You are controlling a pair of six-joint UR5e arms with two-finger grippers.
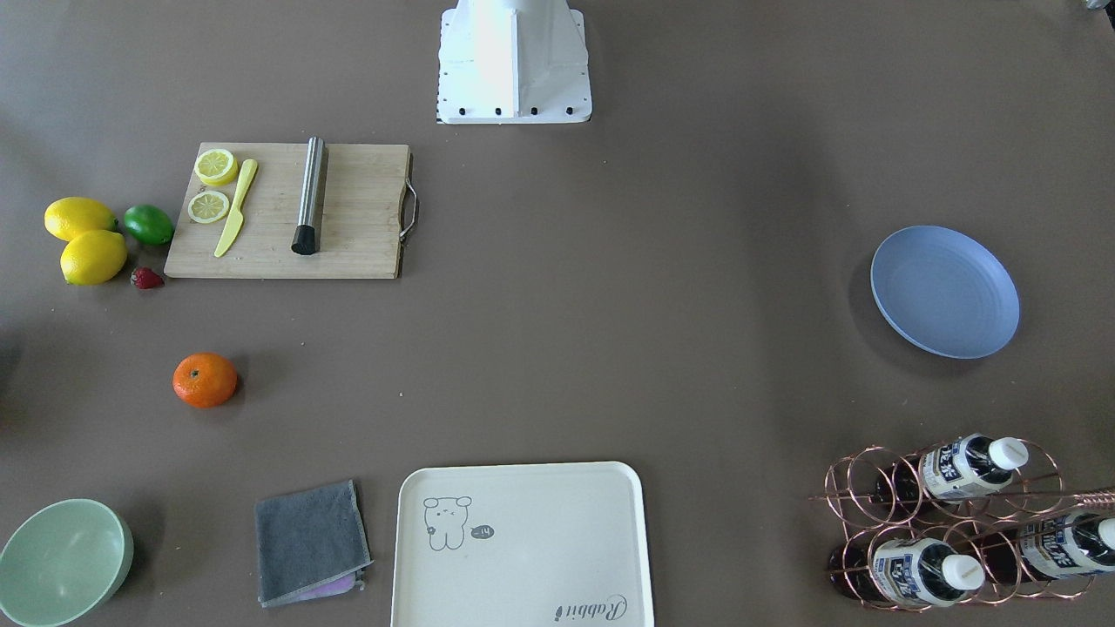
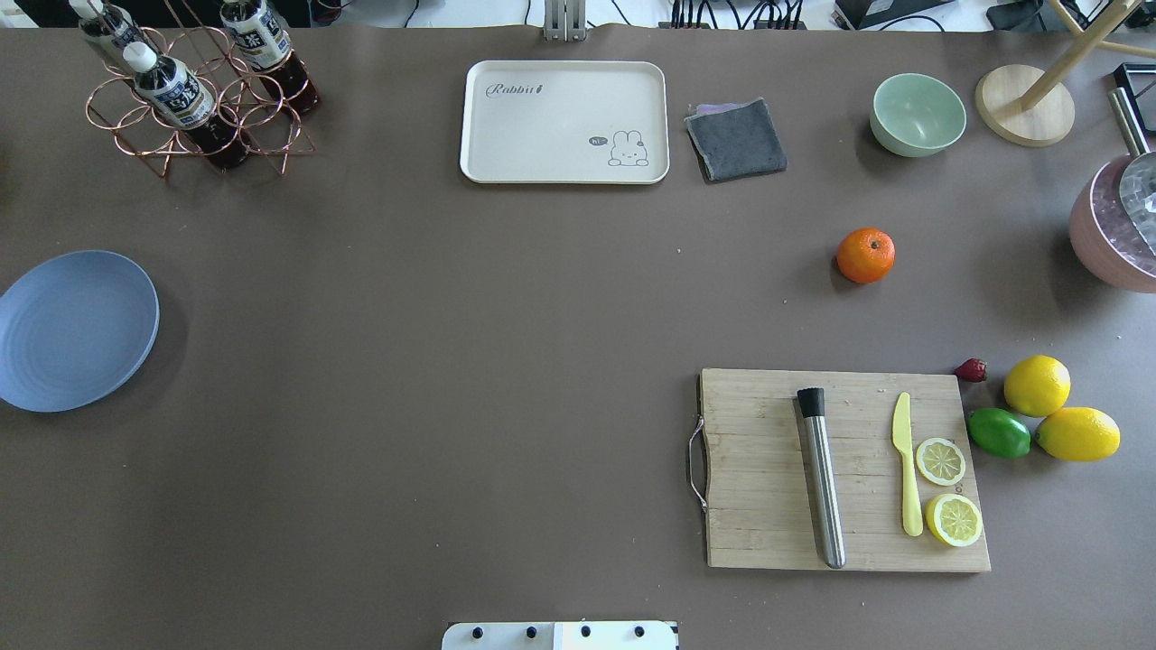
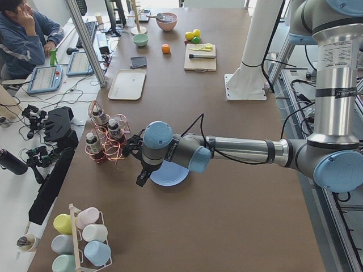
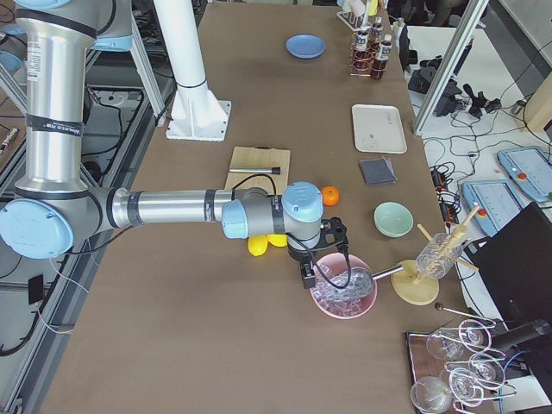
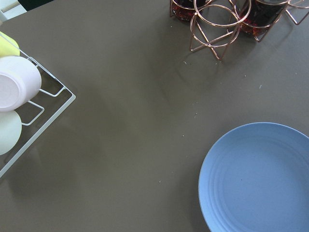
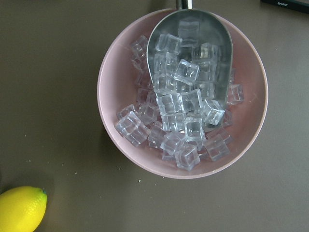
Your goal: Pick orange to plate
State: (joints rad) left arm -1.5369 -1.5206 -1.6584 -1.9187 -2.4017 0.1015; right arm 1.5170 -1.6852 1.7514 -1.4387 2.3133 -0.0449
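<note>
The orange (image 2: 865,255) (image 1: 205,380) rests alone on the brown table, between the grey cloth and the cutting board. The blue plate (image 2: 72,329) (image 1: 945,292) lies bare at the opposite end and also shows in the left wrist view (image 5: 260,179). In the exterior left view the left gripper (image 3: 140,181) hangs over the plate's edge (image 3: 173,177). In the exterior right view the right gripper (image 4: 308,278) hovers over a pink bowl, a short way from the orange (image 4: 329,196). Both grippers are open.
A pink bowl of ice cubes (image 6: 120,145) with a metal scoop (image 6: 190,58) sits under the right wrist. Nearby are lemons (image 2: 1037,385), a lime (image 2: 998,432), a strawberry (image 2: 971,369) and a cutting board (image 2: 768,469). Also present: cream tray (image 2: 564,122), green bowl (image 2: 918,114), bottle rack (image 2: 194,99).
</note>
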